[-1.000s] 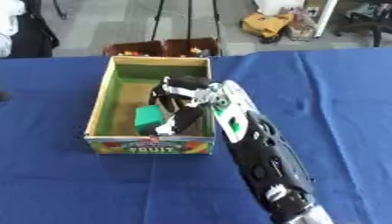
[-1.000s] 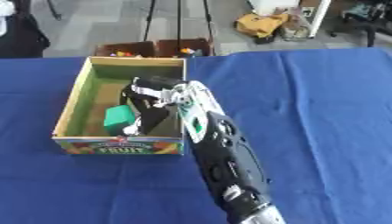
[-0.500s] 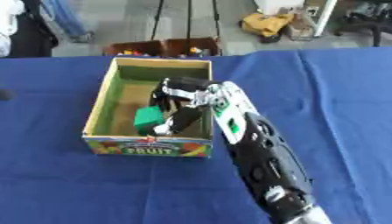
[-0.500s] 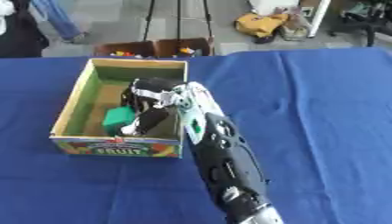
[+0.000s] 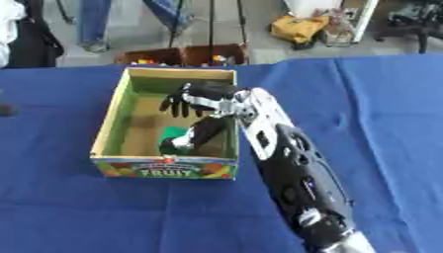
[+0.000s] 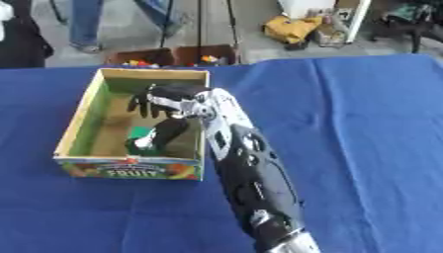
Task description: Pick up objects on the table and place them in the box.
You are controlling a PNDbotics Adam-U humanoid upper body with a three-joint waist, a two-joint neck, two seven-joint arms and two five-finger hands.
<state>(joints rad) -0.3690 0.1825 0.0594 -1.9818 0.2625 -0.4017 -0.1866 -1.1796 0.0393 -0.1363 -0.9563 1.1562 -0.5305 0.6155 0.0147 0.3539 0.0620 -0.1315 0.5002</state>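
The box [image 5: 110, 121] sits on the blue table [image 5: 69, 207]; a green object [image 5: 176, 133] lies inside. My right hand [image 5: 195, 99] hangs above it, fingers relaxed, empty. The object looks light, rigid; I'd grasp across its middle.

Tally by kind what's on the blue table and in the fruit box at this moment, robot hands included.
Fruit box: 1
Green object in the box: 1
Right hand over the box: 1
Total: 3
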